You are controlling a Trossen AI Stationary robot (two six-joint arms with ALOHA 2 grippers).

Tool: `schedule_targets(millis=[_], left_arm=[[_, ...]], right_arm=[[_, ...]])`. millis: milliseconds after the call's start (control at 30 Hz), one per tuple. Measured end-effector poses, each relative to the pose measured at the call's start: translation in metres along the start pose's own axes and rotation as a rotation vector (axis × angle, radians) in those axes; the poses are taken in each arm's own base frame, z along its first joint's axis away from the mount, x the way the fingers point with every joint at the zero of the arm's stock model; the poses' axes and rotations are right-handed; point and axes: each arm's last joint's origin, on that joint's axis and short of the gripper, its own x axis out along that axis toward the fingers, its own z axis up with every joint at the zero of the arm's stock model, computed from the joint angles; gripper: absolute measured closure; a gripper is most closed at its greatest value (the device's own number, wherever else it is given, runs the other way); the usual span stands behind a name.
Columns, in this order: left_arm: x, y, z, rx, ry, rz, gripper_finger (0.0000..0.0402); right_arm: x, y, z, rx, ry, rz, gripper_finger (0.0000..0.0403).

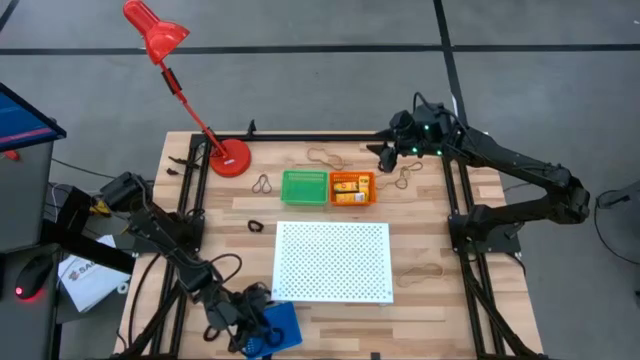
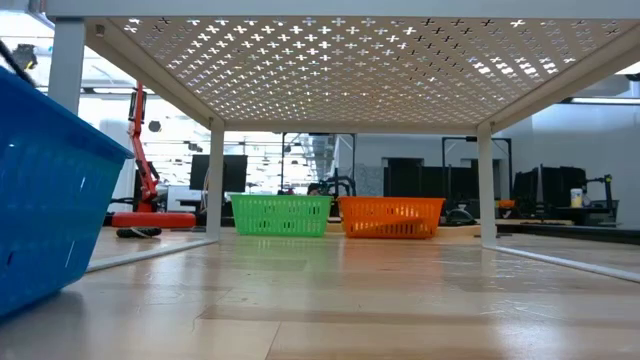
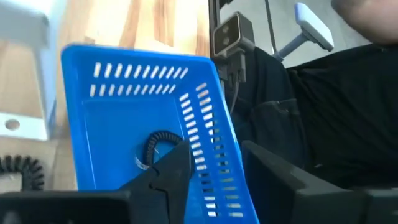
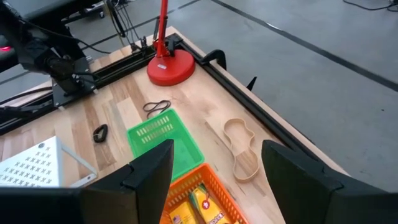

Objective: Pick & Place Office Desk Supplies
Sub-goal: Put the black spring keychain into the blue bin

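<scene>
My left gripper (image 3: 216,149) is open at the table's near edge (image 1: 262,325). One finger stands inside the blue tray (image 3: 124,118) and one outside its slotted side wall (image 3: 208,143); no contact shows. A black loop (image 3: 155,144) lies in that tray. My right gripper (image 4: 217,149) is open and empty, hovering near the far edge (image 1: 383,158) above the orange tray (image 4: 202,196), which holds yellow blocks (image 1: 350,188). The green tray (image 1: 304,187) sits beside it. Tan rubber bands (image 1: 325,157) (image 1: 400,180) (image 1: 425,270) and black loops (image 1: 262,185) (image 1: 254,224) lie loose on the wood.
The white perforated board (image 1: 332,262) stands on legs over the table's middle. The red desk lamp's base (image 1: 229,158) sits at the far left, its head reaching beyond the table. A person in dark clothes (image 3: 323,106) is close to the near edge, beyond the blue tray.
</scene>
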Motion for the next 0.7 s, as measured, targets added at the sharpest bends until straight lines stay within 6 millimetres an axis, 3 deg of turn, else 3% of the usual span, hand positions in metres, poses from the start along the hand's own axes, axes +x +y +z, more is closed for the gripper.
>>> schedule_targets(millis=[133,367,700], left_arm=[[-0.001,-0.003,-0.005,-0.004,0.024,-0.012,0.0274],[0.0,0.01,-0.012,-0.09,0.145,0.079,0.0331],[0.001,0.02,-0.006,-0.101,0.151,0.15,0.0386]], right_arm=[[0.0,0.002,-0.001,-0.003,0.004,0.005,0.0163],[0.0,0.001,-0.001,-0.002,0.008,0.003,0.0163],[0.0,0.001,-0.001,-0.002,0.008,0.003,0.0163]])
